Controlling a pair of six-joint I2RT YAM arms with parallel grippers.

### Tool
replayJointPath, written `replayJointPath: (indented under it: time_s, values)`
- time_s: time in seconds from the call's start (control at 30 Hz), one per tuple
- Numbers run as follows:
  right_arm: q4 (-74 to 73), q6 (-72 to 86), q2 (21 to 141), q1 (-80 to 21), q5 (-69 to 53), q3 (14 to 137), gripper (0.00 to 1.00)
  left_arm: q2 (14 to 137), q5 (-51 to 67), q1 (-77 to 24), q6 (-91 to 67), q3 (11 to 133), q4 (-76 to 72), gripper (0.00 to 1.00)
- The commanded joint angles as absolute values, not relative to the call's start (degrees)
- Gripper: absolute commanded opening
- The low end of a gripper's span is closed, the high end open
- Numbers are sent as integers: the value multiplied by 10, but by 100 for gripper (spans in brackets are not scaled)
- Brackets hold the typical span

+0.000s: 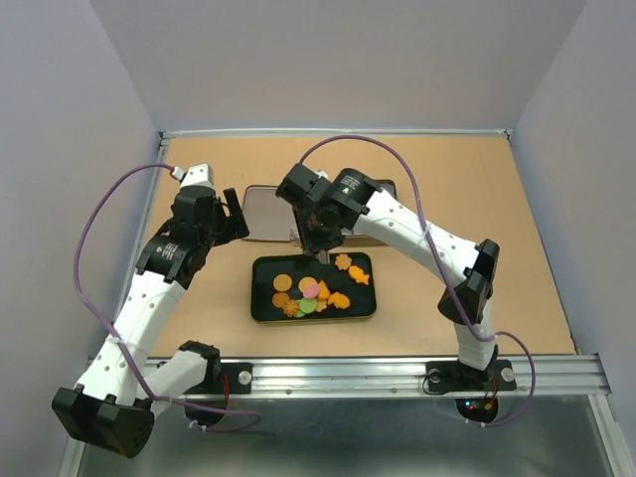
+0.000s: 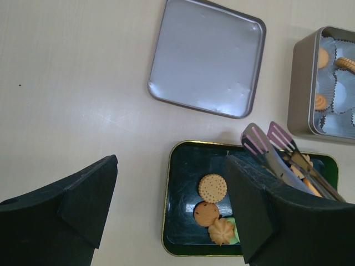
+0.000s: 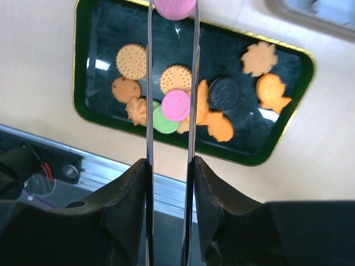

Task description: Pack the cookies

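Note:
Several cookies lie in a dark green tray: round brown, pink, green, a dark sandwich one and orange shapes. My right gripper is shut on thin metal tongs, whose tips pinch a pink cookie above the tray's far edge. In the top view the right gripper hangs over the tray. My left gripper is open and empty, above the bare table, left of the lid; it also shows in the top view.
A silver lid lies upside down behind the tray. A silver tin with white paper cups and a few cookies stands to its right. The tongs' tips show over the tray. Walls ring the table.

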State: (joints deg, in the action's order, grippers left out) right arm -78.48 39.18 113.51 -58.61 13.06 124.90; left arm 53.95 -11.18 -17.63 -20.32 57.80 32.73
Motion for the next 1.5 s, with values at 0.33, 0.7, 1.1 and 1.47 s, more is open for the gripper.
replayJointPath:
  time_s: [0.33,0.7,1.1,1.47]
  values:
    - [-791,308,1027,-418,205,1238,42,560,-110,-178,-207,644,326,89]
    - [-720,279,994,-354,171,1110,42,563,-105,-178,-233,650,326,88]
    - [-646,236,1010,-326,112,1079,41,550,-112,-178,-251,643,338,88]
    - [-646,228,1033,-326,110,1077,41,547,-120,-178,-259,639,345,88]
